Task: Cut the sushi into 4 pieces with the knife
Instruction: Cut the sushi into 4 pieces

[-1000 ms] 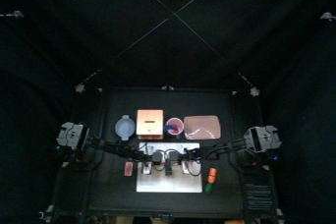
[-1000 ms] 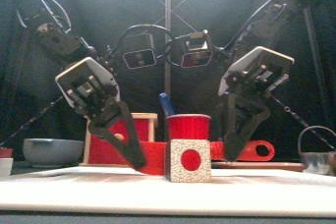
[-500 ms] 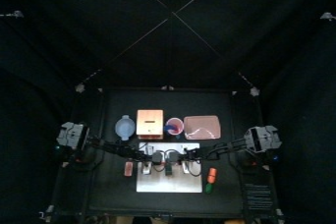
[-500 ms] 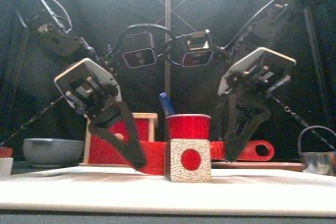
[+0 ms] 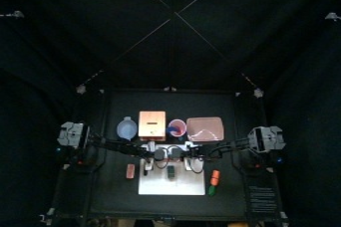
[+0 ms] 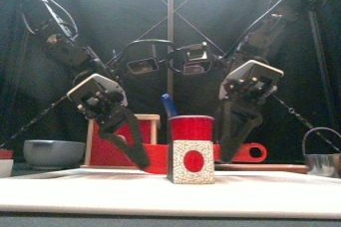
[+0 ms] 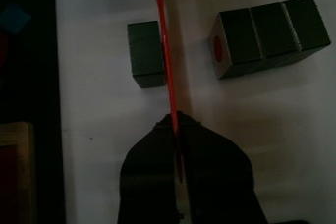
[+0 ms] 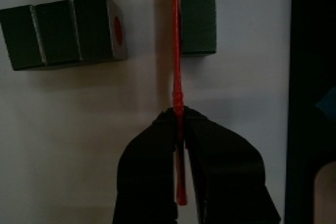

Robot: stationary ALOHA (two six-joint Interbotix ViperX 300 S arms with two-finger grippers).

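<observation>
One block (image 7: 147, 54) is off; our left hand (image 7: 175, 122) and right hand (image 8: 179, 117) both clamp the red knife (image 7: 165, 51), which we next re-align over the remaining roll (image 7: 269, 36).

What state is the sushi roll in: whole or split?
Split: one block lies apart from three joined blocks, with the red knife over the gap between them.

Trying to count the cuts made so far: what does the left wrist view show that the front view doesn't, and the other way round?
The left wrist view but not the front view: a single sushi block lying apart from a three-block piece, with the red knife running alongside the single block, held in the shut jaws of the left gripper. The front view but not the left wrist view: the blue-grey bowl. Both: the white cutting board, the left gripper and the sushi, which from the front shows only one end face.
</observation>
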